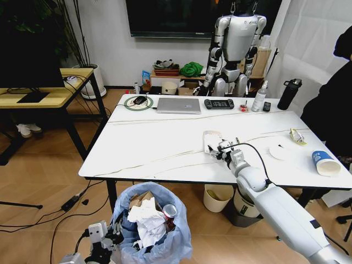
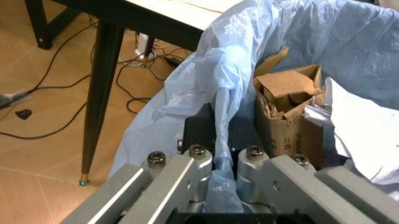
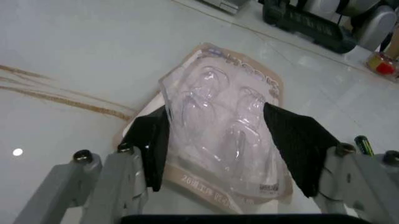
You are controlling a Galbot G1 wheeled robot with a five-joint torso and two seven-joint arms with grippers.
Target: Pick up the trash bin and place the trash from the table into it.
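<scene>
- Left tool [image 2: 221, 161] is clamped on the trash bin's [image 1: 165, 242] bag rim, at 9 o'clock below the table [image 1: 165, 143].
- Right tool [image 3: 218, 140] stands wide open, straddling the clear wrapper [image 3: 221, 140].

Head view high, facing down over table [image 1: 165, 143]. Wrist views close behind own fingers; right shares tabletop, left shares trash bin [image 1: 159, 242].

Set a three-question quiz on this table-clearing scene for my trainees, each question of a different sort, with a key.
1. True or false: the left gripper clamps the trash bin's blue bag rim.
2. What lies between the right gripper's pads? A) clear blister pack B) paper cup C) red can
3. Fill in: the paper cup lies on its ____ on the table.

Key: 1 true; 2 A, clear blister pack; 3 side.
</scene>
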